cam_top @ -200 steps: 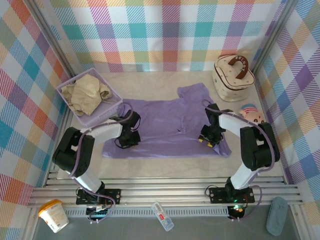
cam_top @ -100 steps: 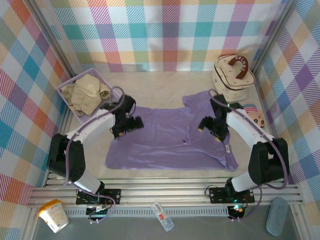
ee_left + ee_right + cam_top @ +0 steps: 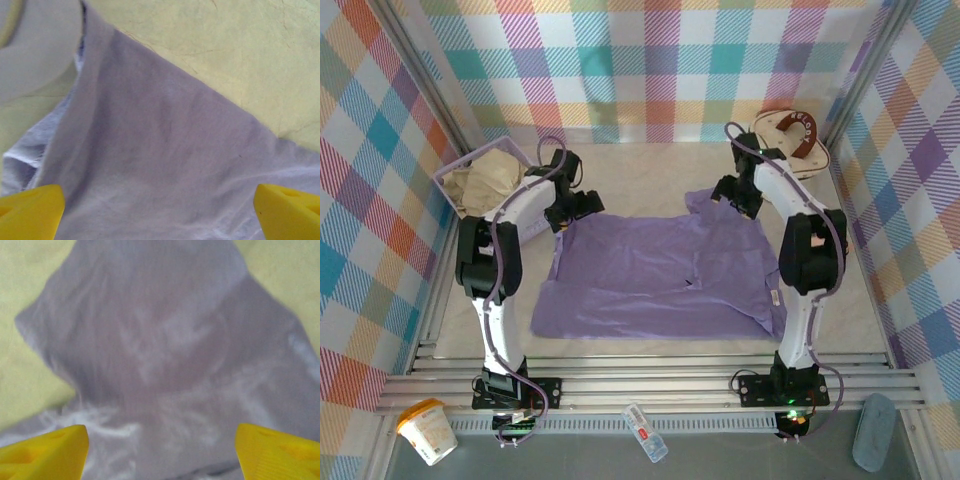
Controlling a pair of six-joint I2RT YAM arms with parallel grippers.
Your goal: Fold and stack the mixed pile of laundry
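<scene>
The lavender-purple T-shirt lies spread flat in the middle of the table. My left gripper hovers at its far left corner, and my right gripper is over the far right sleeve. In the left wrist view the gripper is open, its yellow fingertips wide apart over smooth purple cloth. The right wrist view shows that gripper open too, above the sleeve. Nothing is held. The beige-cream garment lies crumpled in the basket at the far left.
The lavender perforated basket stands at the far left, close to my left arm. The cream round case with a brown handle sits at the far right, behind my right arm. A cup, a small tube and a grey-blue item lie beyond the front rails.
Both grippers have travelled from the shirt's near-middle sides toward the far wall, to its far corners. The shirt now lies flatter, and its near edge is closer to the front.
</scene>
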